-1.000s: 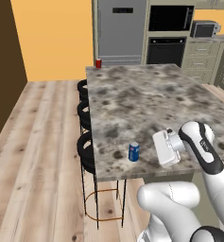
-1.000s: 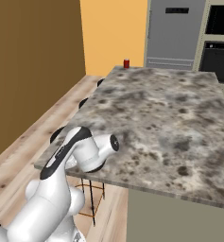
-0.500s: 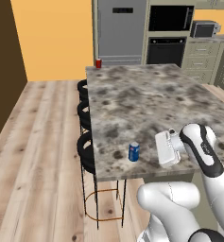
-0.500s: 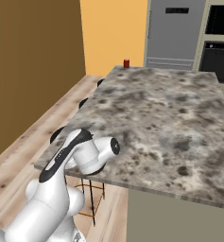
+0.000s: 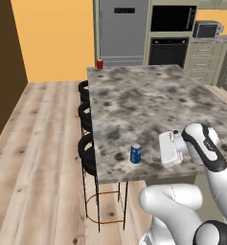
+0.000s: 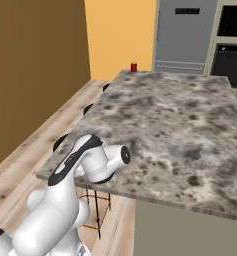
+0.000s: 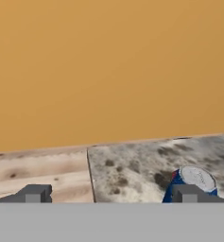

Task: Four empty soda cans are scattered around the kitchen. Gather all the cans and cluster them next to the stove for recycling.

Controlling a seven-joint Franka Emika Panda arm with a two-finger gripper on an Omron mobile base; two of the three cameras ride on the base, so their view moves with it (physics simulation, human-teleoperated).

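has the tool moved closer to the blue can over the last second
No. In the left base view the tool has edged right along the granite island away from the upright blue can, which stayed put.

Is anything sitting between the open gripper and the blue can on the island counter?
Nothing visible. The blue can stands alone near the counter's near edge, with bare stone between it and the gripper to its right. In the hand view the can sits just past one fingertip; the jaws stand open.
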